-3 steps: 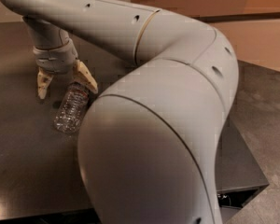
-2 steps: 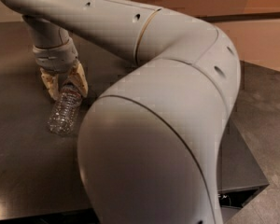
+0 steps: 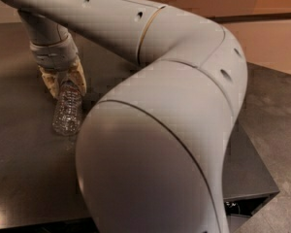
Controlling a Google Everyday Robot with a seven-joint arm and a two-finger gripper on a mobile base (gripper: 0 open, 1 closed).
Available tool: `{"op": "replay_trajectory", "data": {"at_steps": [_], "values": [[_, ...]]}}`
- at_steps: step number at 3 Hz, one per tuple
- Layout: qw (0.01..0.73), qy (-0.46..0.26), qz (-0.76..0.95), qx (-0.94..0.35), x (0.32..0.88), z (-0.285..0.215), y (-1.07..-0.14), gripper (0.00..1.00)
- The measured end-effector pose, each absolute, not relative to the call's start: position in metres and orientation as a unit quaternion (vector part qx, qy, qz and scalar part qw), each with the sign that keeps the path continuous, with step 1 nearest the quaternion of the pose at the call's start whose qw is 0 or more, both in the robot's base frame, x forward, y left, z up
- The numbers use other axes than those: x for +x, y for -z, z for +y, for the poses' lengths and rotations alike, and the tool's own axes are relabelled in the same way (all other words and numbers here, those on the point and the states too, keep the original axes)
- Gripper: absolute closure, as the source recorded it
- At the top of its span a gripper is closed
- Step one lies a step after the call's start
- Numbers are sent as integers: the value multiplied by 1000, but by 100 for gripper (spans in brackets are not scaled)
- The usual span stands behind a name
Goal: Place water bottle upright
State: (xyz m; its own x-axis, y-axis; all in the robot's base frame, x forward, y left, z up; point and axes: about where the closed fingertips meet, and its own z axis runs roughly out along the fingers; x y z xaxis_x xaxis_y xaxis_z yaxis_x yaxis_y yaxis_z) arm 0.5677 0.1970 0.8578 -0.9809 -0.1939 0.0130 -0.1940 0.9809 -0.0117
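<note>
Looming nearest is the robot's bulky grey arm (image 3: 155, 154), bent over the dark table (image 3: 24, 178). Beyond it, the water bottle (image 3: 67, 113) lies directly below the gripper (image 3: 66, 87), on its side on the tabletop, base toward the camera. The tan fingers (image 3: 79, 79) point downward, clamped narrow around the bottle's top end.

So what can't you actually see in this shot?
Camera view:
The water bottle cap and neck: hidden inside the gripper clamped on its top.
Table middle and right: blocked by the arm.
Arm's base: cut off by the bottom edge.
</note>
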Motion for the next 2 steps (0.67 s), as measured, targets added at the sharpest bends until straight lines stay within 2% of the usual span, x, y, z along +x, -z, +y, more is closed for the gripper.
{"op": "replay_trajectory", "data": {"at_steps": [1,2], "values": [[-29,-19,-984,174,583,205,-876,100],[-77,-32,-961,264,599,218,-897,100]]}}
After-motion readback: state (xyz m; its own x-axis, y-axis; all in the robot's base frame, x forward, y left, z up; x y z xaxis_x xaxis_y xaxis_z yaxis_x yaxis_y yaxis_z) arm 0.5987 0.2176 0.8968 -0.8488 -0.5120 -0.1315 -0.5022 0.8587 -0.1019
